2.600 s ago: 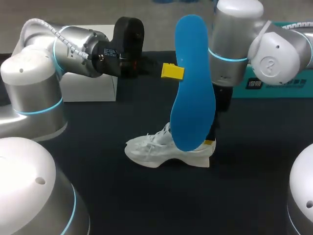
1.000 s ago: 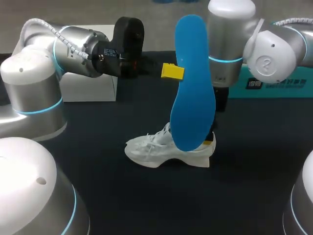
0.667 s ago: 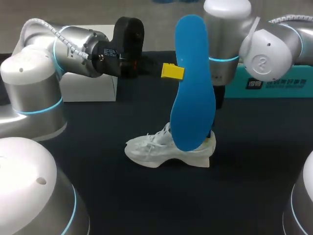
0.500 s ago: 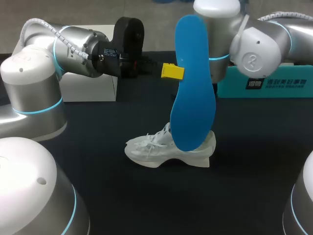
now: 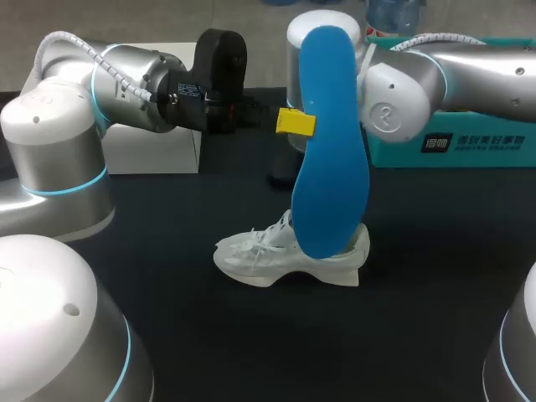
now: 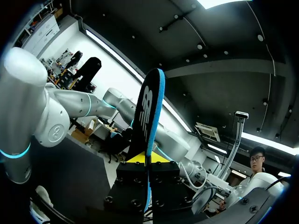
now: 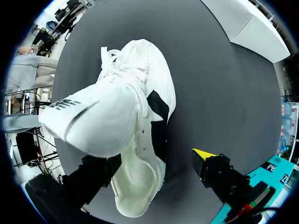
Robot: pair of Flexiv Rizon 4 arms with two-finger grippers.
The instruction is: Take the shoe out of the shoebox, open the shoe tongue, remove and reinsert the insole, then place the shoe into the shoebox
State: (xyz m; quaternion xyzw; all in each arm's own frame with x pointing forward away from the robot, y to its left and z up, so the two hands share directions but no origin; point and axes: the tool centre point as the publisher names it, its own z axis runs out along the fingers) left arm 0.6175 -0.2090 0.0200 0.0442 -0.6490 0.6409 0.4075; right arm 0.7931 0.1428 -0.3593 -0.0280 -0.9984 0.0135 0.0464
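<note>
Head view shows one white shoe (image 5: 289,255) standing on its sole on the dark counter (image 5: 167,251), out of any box, toe toward the left arm's side. One blue insole (image 5: 331,142) stands upright on end above it. The left claw (image 5: 300,122) pinches it across the middle, with a yellow tip showing against the insole's edge. The insole's lower end shows in front of the shoe's heel, and I cannot tell whether the two touch. There are two boxes at the back of the counter. One white box (image 5: 155,151) sits behind the left arm, and one teal box (image 5: 452,142) sits behind the right arm, well apart from each other. The right arm reaches in past the middle, and its wrist stands behind the insole's upper part. Left wrist view shows the insole edge-on, dark on one face and blue along the rim, clamped between that claw's two fingers. Right wrist view looks down on the shoe, laces and heel opening visible. The right claw (image 7: 156,158) has its two fingers spread wide, one to either side of the heel end, and it grips nothing.
</note>
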